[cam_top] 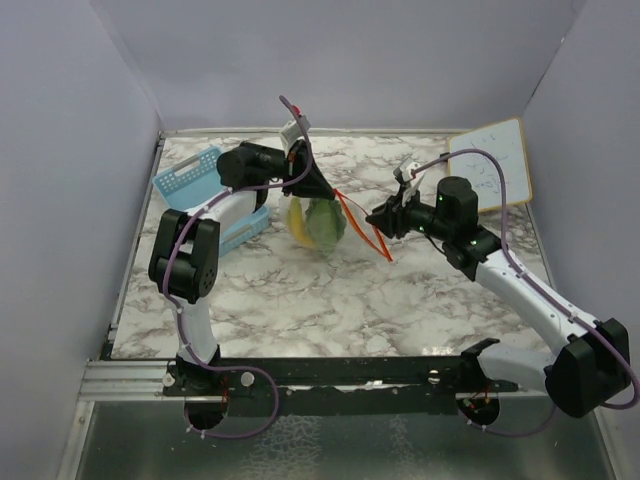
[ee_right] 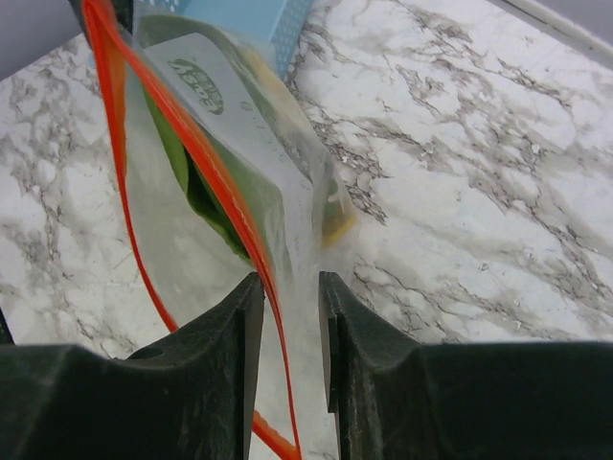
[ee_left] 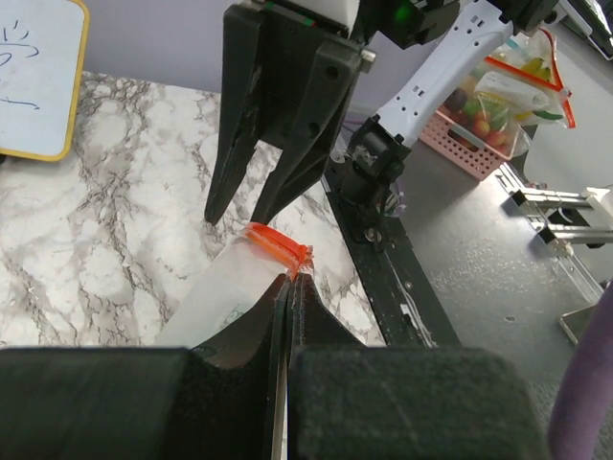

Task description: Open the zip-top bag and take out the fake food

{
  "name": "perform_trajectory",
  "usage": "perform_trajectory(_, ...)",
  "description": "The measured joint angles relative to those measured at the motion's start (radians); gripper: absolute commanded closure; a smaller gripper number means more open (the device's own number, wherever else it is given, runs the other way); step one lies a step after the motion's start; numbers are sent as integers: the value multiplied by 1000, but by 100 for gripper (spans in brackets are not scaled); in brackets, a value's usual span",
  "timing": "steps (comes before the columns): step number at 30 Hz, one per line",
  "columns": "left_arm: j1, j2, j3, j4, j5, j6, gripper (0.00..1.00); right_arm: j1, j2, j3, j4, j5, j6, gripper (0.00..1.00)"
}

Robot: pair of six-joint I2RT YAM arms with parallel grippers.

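The marble desk carries a blue basket at the back left and a whiteboard at the back right. The bag is off the desk, in the air between the two arms and just right of the basket.

The food sits low in the bag: a green piece with a yellow piece beside it. I cannot make out a dark one.

The left hand is pinched tight on one end of the orange strip. The right hand straddles the bag's upper edge. Its fingers stand apart, with film and strip running through the gap, so it is not clamping yet.

The bag looks light, thin and floppy. The film is probably slick and will crumple instead of pushing back, while the strip is the one firmer part. I judge each hand should take one lip just under the strip, near its middle, and pull the lips apart. The sagging food should help keep the mouth up.
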Motion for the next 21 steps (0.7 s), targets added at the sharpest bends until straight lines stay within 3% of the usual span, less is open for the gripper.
perform_trajectory(3, -5, 0, 0, 0, 0, 0, 100, 0, 38, 0, 22, 0, 8, 74)
perform_trajectory(7, -7, 0, 0, 0, -1, 0, 100, 0, 83, 0, 40, -6, 25, 97)
perform_trajectory(9, -7, 0, 0, 0, -3, 1, 100, 0, 95, 0, 44, -10, 30, 99)
perform_trajectory(11, -7, 1, 0, 0, -10, 2, 81, 0, 95, 0, 45, -12, 40, 99)
perform_trajectory(12, -7, 3, 1, 0, -14, 2, 62, 0, 90, 0, 48, -12, 46, 99)
perform_trajectory(15, 0, 26, 34, 0, -67, -15, 25, 0, 69, 0, 55, -28, 64, 99)
perform_trajectory(16, 2, 39, 52, 0, -97, -29, 6, 0, 61, 0, 59, -39, 72, 99)
perform_trajectory(17, 6, 51, 66, 0, -126, -38, 2, 0, 56, 2, 61, -47, 77, 98)
perform_trajectory(21, 36, 76, 92, -26, -226, -4, 1, 0, 56, 37, 59, -64, 120, 99)
